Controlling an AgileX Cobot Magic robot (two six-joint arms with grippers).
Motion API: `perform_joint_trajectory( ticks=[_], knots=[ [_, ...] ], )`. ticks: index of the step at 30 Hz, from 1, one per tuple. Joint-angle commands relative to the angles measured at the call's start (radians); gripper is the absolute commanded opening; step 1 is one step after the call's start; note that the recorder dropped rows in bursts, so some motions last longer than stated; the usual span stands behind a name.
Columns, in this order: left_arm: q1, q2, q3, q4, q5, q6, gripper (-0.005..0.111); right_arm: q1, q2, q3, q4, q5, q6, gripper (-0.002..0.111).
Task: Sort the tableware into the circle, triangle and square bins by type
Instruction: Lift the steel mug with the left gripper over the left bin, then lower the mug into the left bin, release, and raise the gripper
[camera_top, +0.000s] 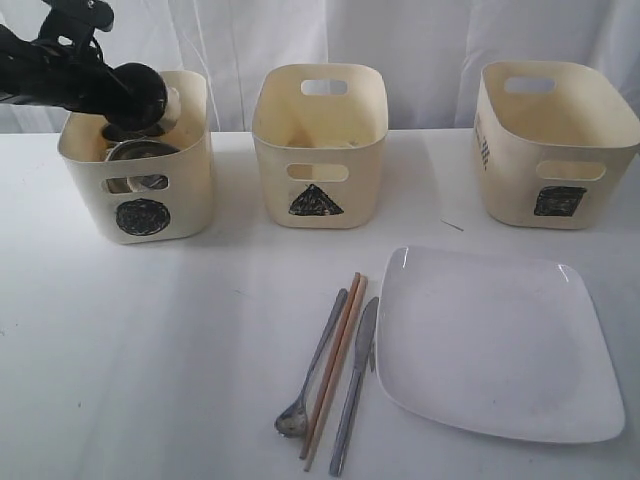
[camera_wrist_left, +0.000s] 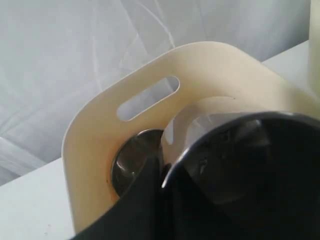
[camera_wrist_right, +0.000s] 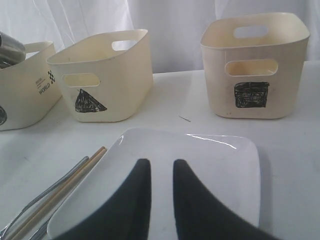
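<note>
White square plate: glossy, rounded corners, flat at front right of white table. Right gripper above its near rim, dark tapered fingers parted, nothing between.
Steel spoon, wooden chopsticks, steel knife: slim, side by side, knife just beside plate's left edge.
Circle bin, triangle bin, square bin: cream plastic, rounded rims, oval cut-outs, back row, gaps between.
Steel ware inside circle bin.
Left gripper over that bin's opening, closed on the rim of a steel cup.
Broad bare tabletop at front left.

The left arm hangs high with fingers closed, the right gripper about as high, its fingers slightly parted.
</note>
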Motion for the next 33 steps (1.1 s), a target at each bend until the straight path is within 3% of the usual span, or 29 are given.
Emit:
perform_joint_trajectory(
  ticks=[1, 3, 8, 11, 18, 28, 31, 33],
  knots=[
    [0.004, 0.000, -0.006, -0.013, -0.047, -0.005, 0.001, -0.003, -0.006, 0.006, -0.004, -0.004, 0.003, 0.016],
    [0.004, 0.001, -0.006, -0.013, -0.050, -0.005, 0.008, -0.003, -0.006, 0.006, -0.004, -0.004, 0.003, 0.016],
    [0.004, 0.001, -0.006, -0.013, -0.051, -0.056, 0.044, -0.003, -0.006, 0.006, -0.004, -0.004, 0.003, 0.016],
    [-0.001, 0.001, -0.006, -0.013, -0.041, -0.084, 0.056, -0.003, -0.006, 0.006, -0.004, -0.004, 0.003, 0.016],
    [-0.001, -0.038, -0.006, -0.013, 0.014, -0.132, 0.056, -0.003, -0.006, 0.006, -0.004, -0.004, 0.003, 0.016],
    [-0.001, -0.199, 0.003, -0.013, 0.263, -0.225, 0.056, -0.003, -0.006, 0.006, -0.004, -0.004, 0.003, 0.016],
    [-0.001, -0.263, 0.003, -0.013, 0.398, -0.255, 0.056, -0.003, -0.006, 0.006, -0.004, -0.004, 0.013, 0.016],
    [-0.001, -0.306, 0.030, -0.013, 0.394, -0.279, 0.056, -0.003, -0.006, 0.006, -0.004, -0.004, 0.013, 0.016]
  ],
)
